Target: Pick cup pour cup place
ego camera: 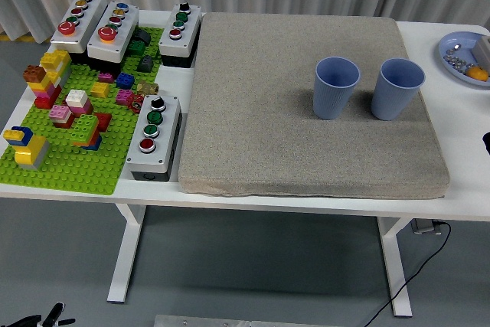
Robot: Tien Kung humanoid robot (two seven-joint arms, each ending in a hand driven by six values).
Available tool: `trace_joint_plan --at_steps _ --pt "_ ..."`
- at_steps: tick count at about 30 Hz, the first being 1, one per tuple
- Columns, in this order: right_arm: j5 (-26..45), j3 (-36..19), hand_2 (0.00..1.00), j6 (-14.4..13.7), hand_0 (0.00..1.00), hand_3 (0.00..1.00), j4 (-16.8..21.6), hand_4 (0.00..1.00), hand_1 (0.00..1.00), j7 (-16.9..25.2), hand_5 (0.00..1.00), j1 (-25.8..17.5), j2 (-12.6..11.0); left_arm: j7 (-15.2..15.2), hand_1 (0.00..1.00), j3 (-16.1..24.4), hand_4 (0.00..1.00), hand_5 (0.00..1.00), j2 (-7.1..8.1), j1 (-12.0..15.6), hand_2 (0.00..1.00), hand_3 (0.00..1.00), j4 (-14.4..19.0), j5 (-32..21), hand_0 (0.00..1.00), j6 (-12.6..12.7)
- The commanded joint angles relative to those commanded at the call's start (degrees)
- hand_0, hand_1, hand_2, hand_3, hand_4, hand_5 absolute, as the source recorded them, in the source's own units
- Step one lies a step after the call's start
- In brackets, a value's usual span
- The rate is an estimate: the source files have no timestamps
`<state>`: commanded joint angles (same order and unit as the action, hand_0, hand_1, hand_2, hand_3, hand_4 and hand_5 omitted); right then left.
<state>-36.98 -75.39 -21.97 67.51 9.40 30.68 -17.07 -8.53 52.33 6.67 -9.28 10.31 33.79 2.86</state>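
Nearest the camera runs the front edge of the white surface, and sitting on it, the thick beige-grey foam pad with its rough woven top. On the pad's right half stand the two cups of the task: a blue ribbed plastic cup on the left and a matching blue ribbed plastic cup on the right, both upright, mouths open, near each other but not touching. Whether either holds anything, I cannot tell from here.

These look light and thin-walled, so a hard squeeze could buckle them; the ribbing should help against slipping. A wrap around the mid-body, below the rim, looks the safest hold, and the soft pad may let a cup rock when it is set down.

Only the left robot hand's fingertips show, at the bottom-left edge of the picture; the right hand is out of view, so I cannot tell how its fingers stand. Nothing is picked up yet; the job looks to be at its start.

Further out, at the right edge, a pale blue plate carries small bits. On the left lies a green brick baseplate with coloured blocks, ringed by grey push-button boxes.
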Motion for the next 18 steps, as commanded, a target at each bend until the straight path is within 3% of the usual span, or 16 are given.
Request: trace_joint_plan --at_steps 2,3,5,9,10,15,16,18 --pt "-0.1 0.0 0.926 0.3 0.939 0.872 0.0 0.726 0.851 -0.1 0.998 0.0 0.0 0.0 0.703 0.0 0.502 0.972 0.00 0.0 0.746 0.641 0.0 0.0 0.708 0.0" --pt "-0.2 -0.1 0.928 0.7 0.936 0.869 -0.1 0.792 0.850 -0.2 0.846 -0.1 -0.1 0.0 0.703 0.0 0.502 0.972 0.01 0.0 0.745 0.641 0.0 0.0 0.708 0.0" --pt "-0.6 -0.2 0.928 1.4 0.936 0.869 -0.1 0.792 0.850 -0.2 0.846 -0.3 -0.3 0.0 0.703 0.1 0.502 0.972 -0.01 0.0 0.745 0.641 0.0 0.0 0.708 0.0" --pt "-5.1 -1.1 0.928 6.5 0.936 0.869 -0.3 0.792 0.850 -2.6 0.846 -1.1 -1.1 0.0 0.703 0.2 0.502 0.972 -0.08 0.0 0.745 0.641 0.0 0.2 0.708 0.0" --pt "-6.6 -1.3 0.973 7.7 0.939 0.949 -0.2 0.888 0.869 -3.2 0.637 -1.3 -1.2 0.0 0.703 0.2 0.503 0.972 -0.09 0.0 0.745 0.640 0.0 0.2 0.708 0.0" --pt "-14.8 -3.6 0.973 15.6 0.939 0.949 0.2 0.888 0.869 -8.4 0.637 -2.6 -2.8 0.1 0.703 0.3 0.503 0.972 -0.14 -0.1 0.745 0.640 0.0 0.4 0.708 0.0" --pt "-15.4 -3.7 0.998 16.4 0.945 0.998 0.2 0.914 0.897 -8.7 0.360 -2.7 -2.9 0.1 0.703 0.3 0.504 0.973 -0.15 -0.2 0.745 0.641 0.0 0.4 0.708 0.0" --pt "-17.0 -3.8 0.998 19.2 0.945 0.998 0.6 0.914 0.897 -9.6 0.360 -3.2 -3.3 0.0 0.703 0.4 0.504 0.973 -0.13 -0.2 0.745 0.641 0.0 0.8 0.708 -0.1"
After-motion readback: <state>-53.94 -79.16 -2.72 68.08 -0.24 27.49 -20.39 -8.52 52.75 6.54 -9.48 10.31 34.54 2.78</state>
